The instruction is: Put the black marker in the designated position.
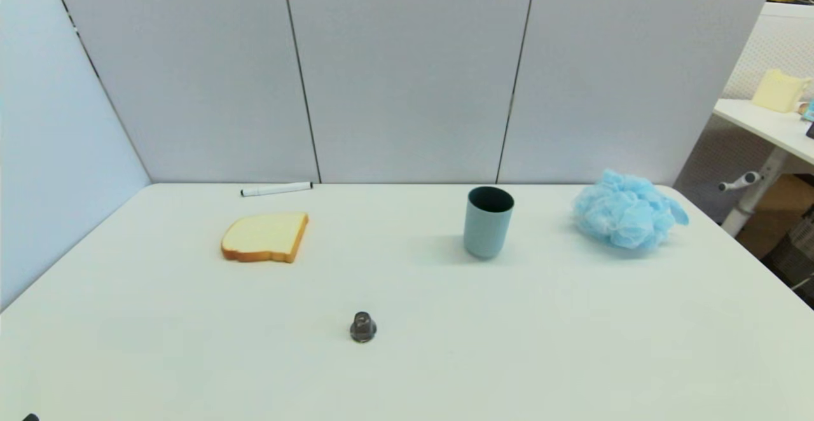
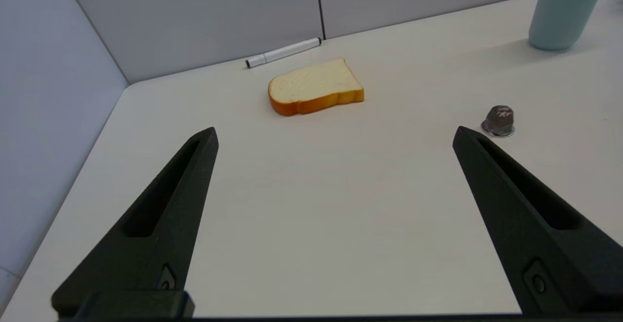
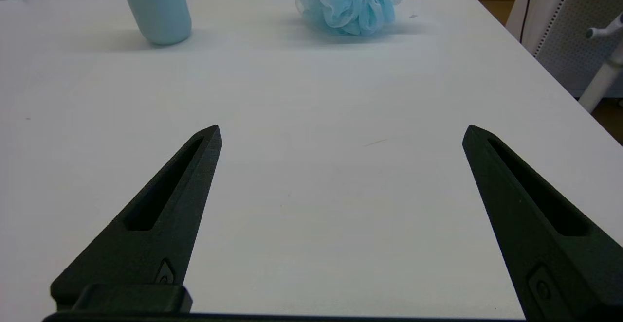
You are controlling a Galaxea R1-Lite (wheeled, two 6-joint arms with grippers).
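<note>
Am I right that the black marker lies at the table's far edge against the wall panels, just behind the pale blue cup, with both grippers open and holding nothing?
Not quite. The black marker does lie at the far edge against the wall panels, but behind the bread slice, not the cup, which stands well to its right, as the head view shows. The left gripper and right gripper are open and hold nothing.

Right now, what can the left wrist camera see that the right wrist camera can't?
Only the left wrist view shows the bread, the grey knob, the marker's full length by the wall, and the open left pincer. Only the right wrist view shows the blue puff and the open right pincer. Both show the cup and the white table; the right wrist view catches just the marker's tip at its edge.
</note>
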